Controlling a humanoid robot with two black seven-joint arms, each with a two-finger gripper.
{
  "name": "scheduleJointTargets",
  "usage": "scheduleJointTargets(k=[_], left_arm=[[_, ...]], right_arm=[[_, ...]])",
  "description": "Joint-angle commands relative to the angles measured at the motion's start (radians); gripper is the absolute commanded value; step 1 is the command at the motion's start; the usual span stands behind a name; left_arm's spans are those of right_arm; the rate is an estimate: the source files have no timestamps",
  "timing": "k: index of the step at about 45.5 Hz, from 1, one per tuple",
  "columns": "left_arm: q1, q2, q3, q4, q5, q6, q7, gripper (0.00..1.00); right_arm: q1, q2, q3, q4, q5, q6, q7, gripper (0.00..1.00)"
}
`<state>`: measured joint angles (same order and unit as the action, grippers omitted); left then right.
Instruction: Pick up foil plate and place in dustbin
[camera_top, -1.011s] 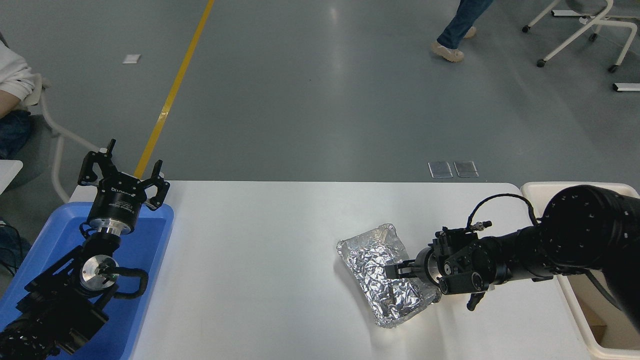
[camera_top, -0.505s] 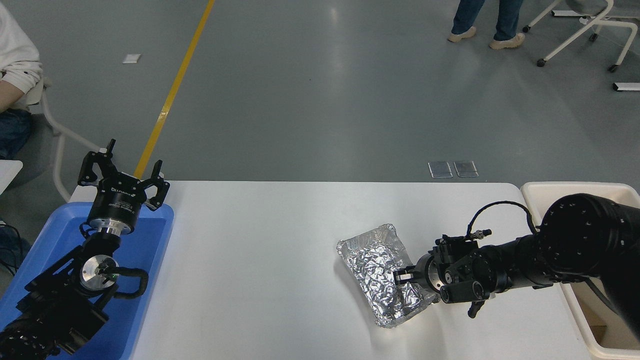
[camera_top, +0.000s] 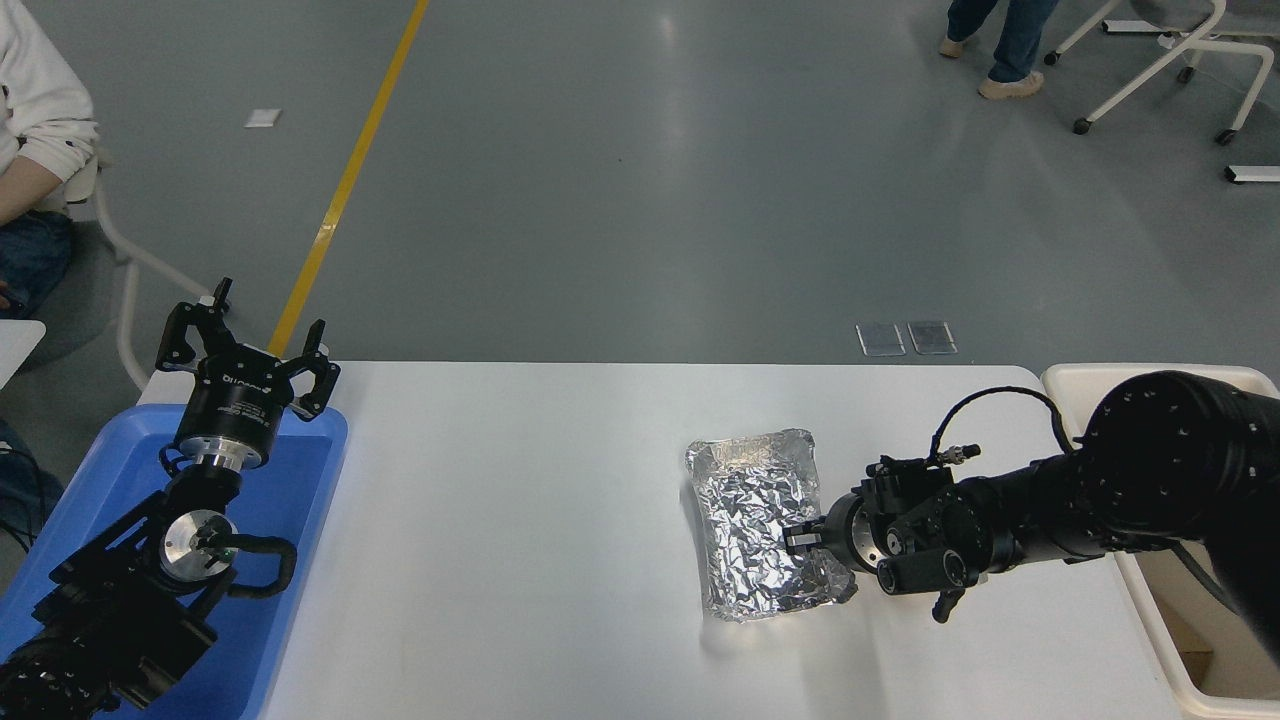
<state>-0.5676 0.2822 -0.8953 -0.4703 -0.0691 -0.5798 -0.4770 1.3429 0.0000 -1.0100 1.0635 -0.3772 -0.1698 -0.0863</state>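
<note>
We see the foil plate (camera_top: 757, 525) on the counter (camera_top: 520, 500), right of centre. Our right hand (camera_top: 800, 541) touches its right edge. The dustbin (camera_top: 1075, 383) stands off the counter's right end; our left hand (camera_top: 243, 360) hangs over the tray (camera_top: 300, 480) at the left end.

The foil plate (camera_top: 756, 520) is shiny silver with a crinkled pattern. The dustbin (camera_top: 1090, 379) is cream. Both arms are black. A blue tray (camera_top: 300, 470) lies on the white surface (camera_top: 520, 520). A yellow line (camera_top: 345, 185) crosses the grey floor (camera_top: 650, 200).
</note>
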Motion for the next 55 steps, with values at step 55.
scheduleJointTargets(k=[55], left_arm=[[0.000, 0.000, 0.001, 0.001, 0.000, 0.000, 0.000, 0.99]], right_arm=[[0.840, -0.574, 0.110, 0.360, 0.015, 0.478, 0.082, 0.00]])
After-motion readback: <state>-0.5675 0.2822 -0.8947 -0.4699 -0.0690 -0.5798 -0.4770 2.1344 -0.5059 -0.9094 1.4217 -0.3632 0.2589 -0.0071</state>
